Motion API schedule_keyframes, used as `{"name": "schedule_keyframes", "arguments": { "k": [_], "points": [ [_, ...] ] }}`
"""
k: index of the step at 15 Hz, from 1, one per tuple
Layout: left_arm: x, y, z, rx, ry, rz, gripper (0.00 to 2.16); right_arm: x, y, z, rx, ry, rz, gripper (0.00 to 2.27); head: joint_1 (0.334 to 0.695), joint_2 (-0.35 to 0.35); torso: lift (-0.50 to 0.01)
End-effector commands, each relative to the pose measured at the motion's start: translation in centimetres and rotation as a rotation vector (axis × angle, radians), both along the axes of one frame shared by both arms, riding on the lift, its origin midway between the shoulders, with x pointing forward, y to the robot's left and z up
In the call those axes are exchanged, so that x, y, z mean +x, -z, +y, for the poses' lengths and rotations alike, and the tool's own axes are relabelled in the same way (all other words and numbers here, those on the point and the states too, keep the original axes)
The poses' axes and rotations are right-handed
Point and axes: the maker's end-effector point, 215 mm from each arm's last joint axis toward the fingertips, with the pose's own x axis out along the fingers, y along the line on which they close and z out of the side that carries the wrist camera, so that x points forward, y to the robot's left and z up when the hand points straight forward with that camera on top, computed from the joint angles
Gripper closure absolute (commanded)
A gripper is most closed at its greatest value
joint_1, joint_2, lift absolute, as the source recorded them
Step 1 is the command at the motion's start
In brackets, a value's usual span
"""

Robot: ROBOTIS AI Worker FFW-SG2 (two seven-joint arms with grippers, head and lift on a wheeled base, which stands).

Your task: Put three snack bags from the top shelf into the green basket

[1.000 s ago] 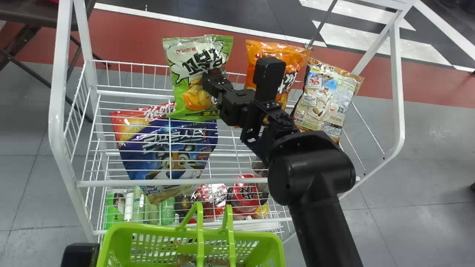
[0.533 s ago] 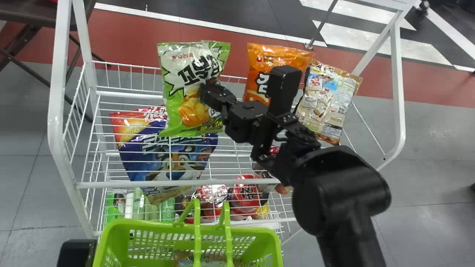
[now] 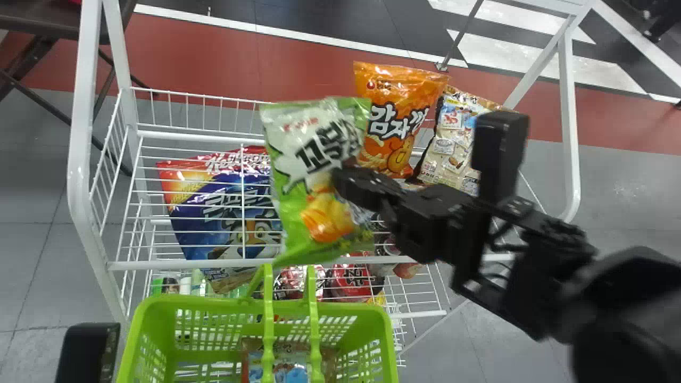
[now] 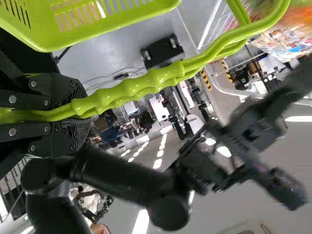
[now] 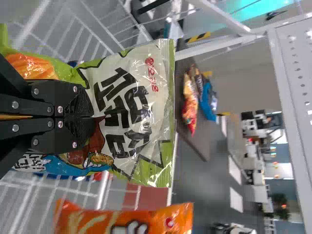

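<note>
Near the middle of the head view, a green and white snack bag is pinched in the right gripper, whose two black fingers press together on it. The bag hangs slightly tilted in front of a white wire rack, above the far rim of the green basket at the bottom of the frame. Inside the basket lies a brown and blue bag. The left gripper clamps the basket's handles between its fingers. An orange bag and a beige bag stand side by side, right of centre, in the upper half.
</note>
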Motion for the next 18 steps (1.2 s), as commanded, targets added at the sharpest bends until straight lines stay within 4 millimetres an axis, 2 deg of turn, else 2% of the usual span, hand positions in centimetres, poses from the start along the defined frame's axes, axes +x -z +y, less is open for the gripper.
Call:
{"name": "schedule_keyframes", "arguments": {
  "k": [1,3,4,5,7,9,13,16,18],
  "points": [
    [0.5,0.0,0.3,-0.003,-0.010,-0.002,1.76,-3.4,0.0,-3.7,-0.051,0.040,0.075,2.24,0.695,-0.350,-0.045],
    [0.5,-0.1,0.3,-0.007,-0.012,-0.006,1.76,-6.2,0.9,-6.9,-0.079,0.079,0.164,2.24,0.695,-0.350,-0.045],
    [0.6,-0.1,0.3,-0.006,-0.014,-0.009,1.76,-7.8,0.7,-7.8,-0.074,0.074,0.207,2.24,0.695,-0.350,-0.045],
    [0.8,-0.1,0.3,-0.006,-0.017,-0.013,1.76,-8.3,-0.9,-8.0,-0.051,0.059,0.184,2.24,0.695,-0.350,-0.045],
    [0.8,0.1,0.3,-0.003,-0.019,-0.011,1.76,-9.6,-3.1,-6.6,0.004,-0.005,0.158,2.24,0.695,-0.350,-0.045],
    [0.9,0.2,0.2,-0.004,-0.018,-0.015,1.76,-10.9,-3.9,-4.0,0.086,-0.069,0.162,2.24,0.695,-0.350,-0.045],
    [1.2,0.1,-0.1,-0.003,-0.021,-0.032,1.76,-13.0,0.3,-1.9,0.123,-0.071,0.288,2.24,0.695,-0.350,-0.045],
    [1.2,-0.1,-0.2,-0.005,-0.021,-0.042,1.76,-14.7,4.7,-0.2,0.146,-0.077,0.416,2.24,0.695,-0.350,-0.045],
    [1.2,-0.1,-0.3,-0.005,-0.019,-0.043,1.76,-16.1,8.1,1.6,0.181,-0.097,0.517,2.24,0.695,-0.350,-0.045]
  ]
}}
